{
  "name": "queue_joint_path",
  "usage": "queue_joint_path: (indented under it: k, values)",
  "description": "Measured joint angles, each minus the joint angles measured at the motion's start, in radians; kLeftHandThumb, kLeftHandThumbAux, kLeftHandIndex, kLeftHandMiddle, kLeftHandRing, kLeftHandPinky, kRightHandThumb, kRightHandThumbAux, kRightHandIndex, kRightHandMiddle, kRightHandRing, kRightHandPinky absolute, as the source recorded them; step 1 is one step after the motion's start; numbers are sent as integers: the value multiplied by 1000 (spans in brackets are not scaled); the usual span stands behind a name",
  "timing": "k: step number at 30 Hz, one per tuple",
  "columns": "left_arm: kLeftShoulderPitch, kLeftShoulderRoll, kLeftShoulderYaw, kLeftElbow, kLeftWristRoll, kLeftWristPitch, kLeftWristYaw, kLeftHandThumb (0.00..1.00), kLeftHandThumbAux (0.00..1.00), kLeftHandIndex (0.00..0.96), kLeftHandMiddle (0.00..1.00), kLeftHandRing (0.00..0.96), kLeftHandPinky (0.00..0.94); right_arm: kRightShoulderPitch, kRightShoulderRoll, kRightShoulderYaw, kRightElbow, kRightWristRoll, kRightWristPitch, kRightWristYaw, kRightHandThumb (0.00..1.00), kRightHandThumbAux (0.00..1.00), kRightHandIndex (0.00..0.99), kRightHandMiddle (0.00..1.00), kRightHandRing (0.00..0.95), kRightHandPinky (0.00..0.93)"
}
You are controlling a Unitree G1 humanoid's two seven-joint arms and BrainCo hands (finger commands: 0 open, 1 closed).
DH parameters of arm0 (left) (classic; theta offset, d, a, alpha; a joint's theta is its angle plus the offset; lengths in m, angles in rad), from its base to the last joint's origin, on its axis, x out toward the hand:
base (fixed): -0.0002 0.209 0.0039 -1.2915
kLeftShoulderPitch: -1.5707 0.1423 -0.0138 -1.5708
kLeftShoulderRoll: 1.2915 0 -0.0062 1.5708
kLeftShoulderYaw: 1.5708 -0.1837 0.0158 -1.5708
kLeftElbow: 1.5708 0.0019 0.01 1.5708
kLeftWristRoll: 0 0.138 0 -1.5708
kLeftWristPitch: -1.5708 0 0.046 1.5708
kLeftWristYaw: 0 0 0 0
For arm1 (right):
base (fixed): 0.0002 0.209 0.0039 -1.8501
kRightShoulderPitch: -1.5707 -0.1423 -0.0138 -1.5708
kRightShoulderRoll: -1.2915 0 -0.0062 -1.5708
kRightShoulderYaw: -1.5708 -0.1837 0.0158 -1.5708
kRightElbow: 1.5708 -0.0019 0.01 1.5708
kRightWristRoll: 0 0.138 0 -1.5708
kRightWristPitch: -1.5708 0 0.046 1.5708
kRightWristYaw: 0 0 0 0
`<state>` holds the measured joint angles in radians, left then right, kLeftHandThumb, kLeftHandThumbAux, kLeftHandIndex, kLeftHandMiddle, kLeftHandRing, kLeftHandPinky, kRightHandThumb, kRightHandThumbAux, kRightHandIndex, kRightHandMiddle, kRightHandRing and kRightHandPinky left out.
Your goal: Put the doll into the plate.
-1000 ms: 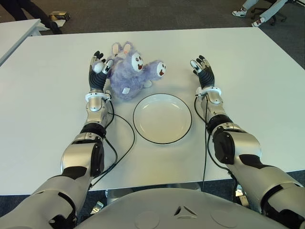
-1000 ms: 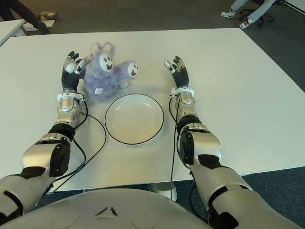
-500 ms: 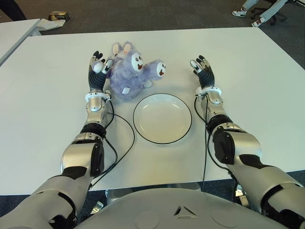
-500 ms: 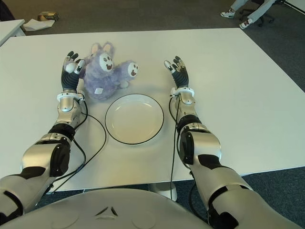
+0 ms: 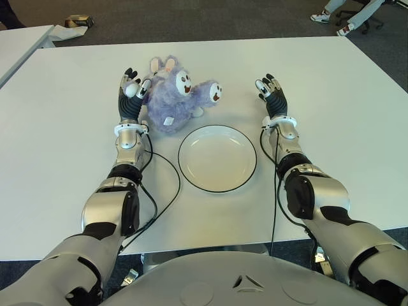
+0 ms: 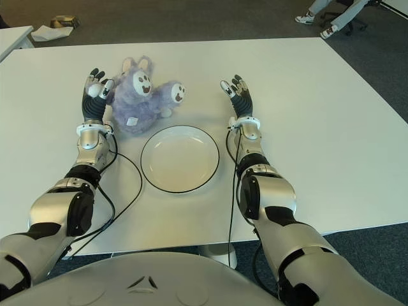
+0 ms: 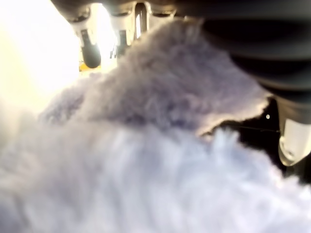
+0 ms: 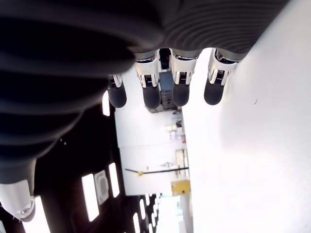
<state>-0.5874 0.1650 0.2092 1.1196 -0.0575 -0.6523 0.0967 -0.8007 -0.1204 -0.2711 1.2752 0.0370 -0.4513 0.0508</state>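
Observation:
A fluffy purple doll [image 5: 176, 95] with white face patches lies on the white table [image 5: 64, 140], just behind the plate's far-left rim. The white plate [image 5: 217, 158] with a dark rim sits between my two arms and holds nothing. My left hand [image 5: 130, 95] is against the doll's left side with its fingers stretched out, not closed around it; purple fur [image 7: 160, 145] fills the left wrist view. My right hand [image 5: 272, 92] is to the right of the doll and plate, with its fingers [image 8: 151, 92] straight and holding nothing.
Black cables [image 5: 162, 191] run along both forearms over the table. Another white table's corner [image 5: 22, 41] shows at the far left. A person's feet and a chair base [image 5: 344, 19] are on the dark floor at the far right.
None on the table; both hands and the doll stay where they were. A person's legs at the far left of the floor have moved out of view.

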Motion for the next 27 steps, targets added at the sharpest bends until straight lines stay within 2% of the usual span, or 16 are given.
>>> queue_joint_path:
  k: [11,27]
  values:
    - [0,0,0,-1,0,0,0,0,489,0,118,122,120,-2,-5,14,0,-3,11,-16,60,551,21,37,33,42]
    - [6,-3,-6,-18,0,0,0,0,501,0,128,138,145,-2,-9,15,-1,-1,12,-25,53,541,29,47,40,60]
